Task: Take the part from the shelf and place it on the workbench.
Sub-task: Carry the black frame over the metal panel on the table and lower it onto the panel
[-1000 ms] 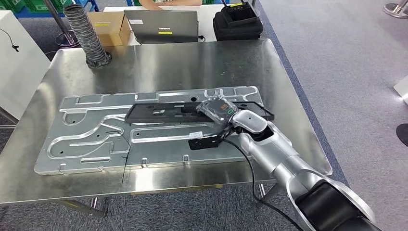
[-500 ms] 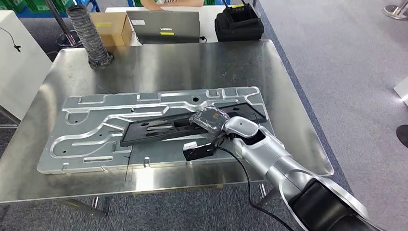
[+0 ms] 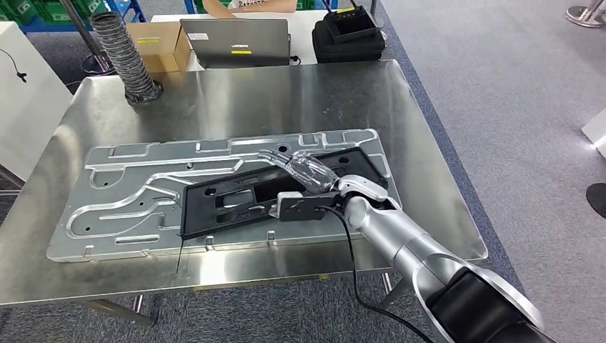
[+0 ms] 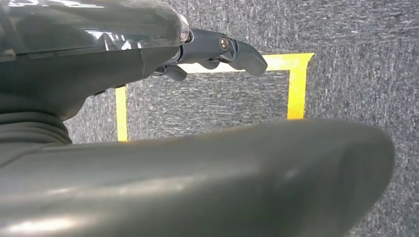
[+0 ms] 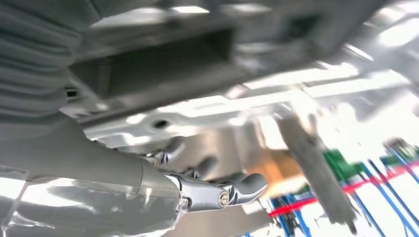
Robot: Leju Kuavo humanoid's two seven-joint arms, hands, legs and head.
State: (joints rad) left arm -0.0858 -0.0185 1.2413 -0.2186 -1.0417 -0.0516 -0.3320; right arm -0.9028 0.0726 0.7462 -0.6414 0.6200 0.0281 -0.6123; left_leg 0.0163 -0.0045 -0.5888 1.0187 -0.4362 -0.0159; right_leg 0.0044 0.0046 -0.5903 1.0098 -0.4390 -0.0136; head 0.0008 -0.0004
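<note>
The part is a long black flat frame (image 3: 243, 200). It lies at an angle on a big silver stamped plate (image 3: 143, 193) on the steel workbench (image 3: 286, 93). My right hand (image 3: 307, 171) hovers over the frame's right half and is blurred, while the frame is sharp. In the right wrist view the thumb and fingers of that hand (image 5: 197, 182) stand apart with only table between them, and the black frame (image 5: 158, 64) runs beyond them. My left hand (image 4: 212, 49) hangs over grey floor with yellow tape and holds nothing.
A ribbed grey hose (image 3: 121, 50) stands at the bench's far left corner. Behind the bench are a cardboard box (image 3: 157, 43), a laptop (image 3: 234, 43) and a black bag (image 3: 348, 36), with a person (image 3: 243, 6) past them. A white cabinet (image 3: 21, 86) stands at the left.
The black frame has swung and slid toward the near left across the plate, its left end coming closer to me. My right hand went with it and is now blurred in motion.
</note>
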